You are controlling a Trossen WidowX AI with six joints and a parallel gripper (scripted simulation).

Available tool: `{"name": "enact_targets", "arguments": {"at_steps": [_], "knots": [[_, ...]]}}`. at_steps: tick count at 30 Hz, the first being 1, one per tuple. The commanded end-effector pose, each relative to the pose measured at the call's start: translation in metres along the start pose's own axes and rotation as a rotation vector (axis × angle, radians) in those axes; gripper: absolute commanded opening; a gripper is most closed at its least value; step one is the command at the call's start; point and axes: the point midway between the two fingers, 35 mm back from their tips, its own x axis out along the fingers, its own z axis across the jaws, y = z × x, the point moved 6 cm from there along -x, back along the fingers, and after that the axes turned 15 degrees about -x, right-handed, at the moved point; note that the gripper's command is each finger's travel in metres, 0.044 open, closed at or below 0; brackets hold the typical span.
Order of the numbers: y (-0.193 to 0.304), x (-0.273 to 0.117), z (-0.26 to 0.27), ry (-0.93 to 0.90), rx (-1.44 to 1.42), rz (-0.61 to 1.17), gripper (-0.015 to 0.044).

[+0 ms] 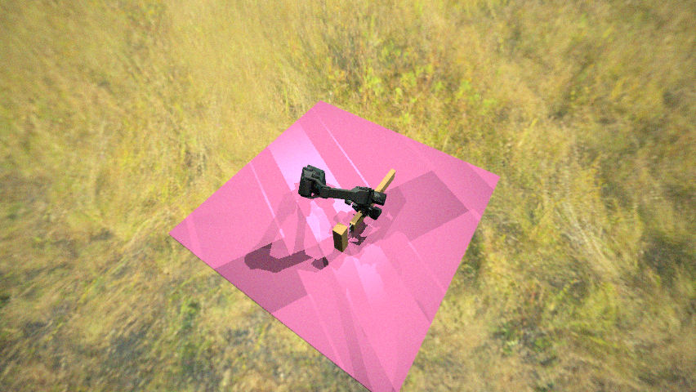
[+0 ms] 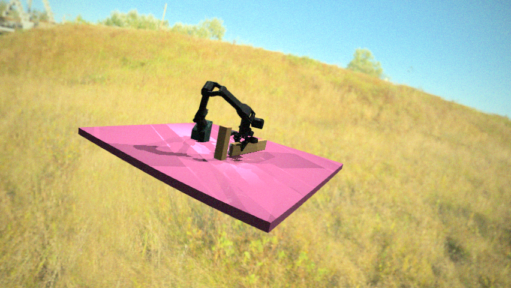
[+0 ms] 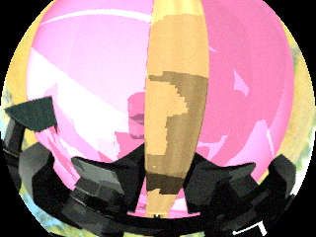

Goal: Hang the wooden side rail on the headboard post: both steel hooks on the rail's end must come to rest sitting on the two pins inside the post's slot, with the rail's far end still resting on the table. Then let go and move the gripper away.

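The wooden side rail (image 1: 385,180) (image 2: 256,147) (image 3: 178,54) is a long, light brown bar on edge. My gripper (image 1: 363,211) (image 2: 243,146) (image 3: 164,142) is shut on the rail, nearer its hook end, with one finger on each side. The headboard post (image 1: 340,238) (image 2: 222,143) is a short upright wooden block just beyond that end. A small gap shows between post and rail. Small steel hooks (image 1: 351,226) show faintly there. The hook end seems slightly raised above its shadow; whether the far end touches the table is unclear. The slot and pins are hidden.
The pink table (image 1: 428,253) (image 2: 271,189) carries everything and has open edges. The arm's base (image 1: 311,180) (image 2: 201,132) stands behind the post in the exterior view. The arm arches over from the base to the rail. Patchy shadows cross the table.
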Motion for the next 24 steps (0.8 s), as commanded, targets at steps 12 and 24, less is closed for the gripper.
{"name": "enact_targets", "arguments": {"at_steps": [12,24], "knots": [[-0.0016,-0.0076,-0.0023,0.014,-0.007,-0.001,0.0000],[-0.0016,-0.0096,-0.0023,0.014,-0.007,-0.001,0.0000]]}}
